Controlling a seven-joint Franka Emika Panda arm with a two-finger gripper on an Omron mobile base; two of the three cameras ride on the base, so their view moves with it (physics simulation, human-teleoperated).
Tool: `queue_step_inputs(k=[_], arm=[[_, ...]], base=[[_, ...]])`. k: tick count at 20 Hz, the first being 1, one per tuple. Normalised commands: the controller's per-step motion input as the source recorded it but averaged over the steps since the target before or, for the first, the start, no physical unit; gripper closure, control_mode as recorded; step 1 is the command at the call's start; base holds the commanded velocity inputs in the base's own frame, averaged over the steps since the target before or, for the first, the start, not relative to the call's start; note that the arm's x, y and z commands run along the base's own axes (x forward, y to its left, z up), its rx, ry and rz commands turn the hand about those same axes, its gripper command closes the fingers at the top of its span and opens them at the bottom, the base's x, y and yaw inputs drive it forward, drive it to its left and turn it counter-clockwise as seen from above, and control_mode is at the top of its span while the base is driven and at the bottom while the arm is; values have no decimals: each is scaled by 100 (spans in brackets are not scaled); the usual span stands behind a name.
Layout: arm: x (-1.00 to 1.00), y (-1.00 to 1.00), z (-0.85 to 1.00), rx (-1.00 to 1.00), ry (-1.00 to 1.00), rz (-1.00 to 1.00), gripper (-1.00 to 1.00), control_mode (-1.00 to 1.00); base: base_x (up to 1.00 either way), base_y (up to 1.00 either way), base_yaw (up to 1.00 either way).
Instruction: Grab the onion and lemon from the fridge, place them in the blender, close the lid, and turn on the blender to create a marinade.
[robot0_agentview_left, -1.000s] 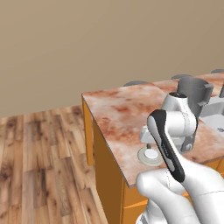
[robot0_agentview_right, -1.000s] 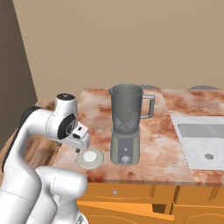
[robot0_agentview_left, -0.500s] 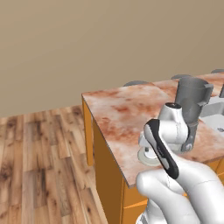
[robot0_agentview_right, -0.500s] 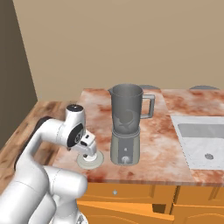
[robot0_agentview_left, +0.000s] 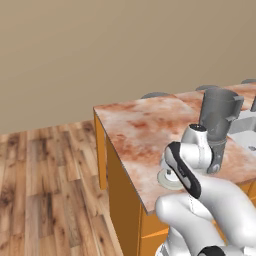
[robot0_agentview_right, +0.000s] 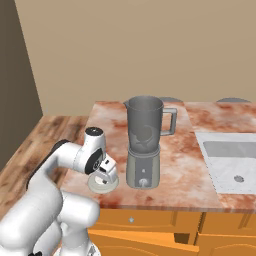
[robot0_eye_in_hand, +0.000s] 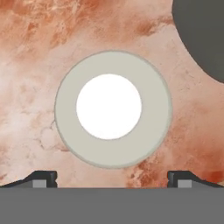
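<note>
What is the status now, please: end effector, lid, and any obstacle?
End effector open, above lid. Lid flat on counter, not gripped. Blender close beside, jar top uncovered. Nothing between fingers and lid.

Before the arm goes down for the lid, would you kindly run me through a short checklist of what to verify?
1. Lid lies flat on the counter, white centre up: ok.
2. Tool open, one fingertip at each side of the lid in the hand view: ok.
3. Lid centred between the fingertips: ok, very nearly.
4. Space around the lid: ok on most sides; the blender base stands close beside it, so watch that side.
5. Blender jar open at the top, ready for the lid: ok.
6. Onion and lemon already inside the jar: cannot tell; the grey jar wall hides its contents.
</note>
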Motion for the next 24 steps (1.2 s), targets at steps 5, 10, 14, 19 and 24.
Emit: queue_step_inputs(k=[5,10,14,19,24], arm=[[29,-1,-29,0,0,-4,-100,-100],[18,0,-24,0,0,-2,-100,-100],[-7,0,-43,0,0,0,-100,-100],[-24,0,-40,0,-3,0,-100,-100],[-1,6,-19,0,-2,0,-100,-100]], base=[[0,0,0],[0,0,0],[0,0,0],[0,0,0],[0,0,0]])
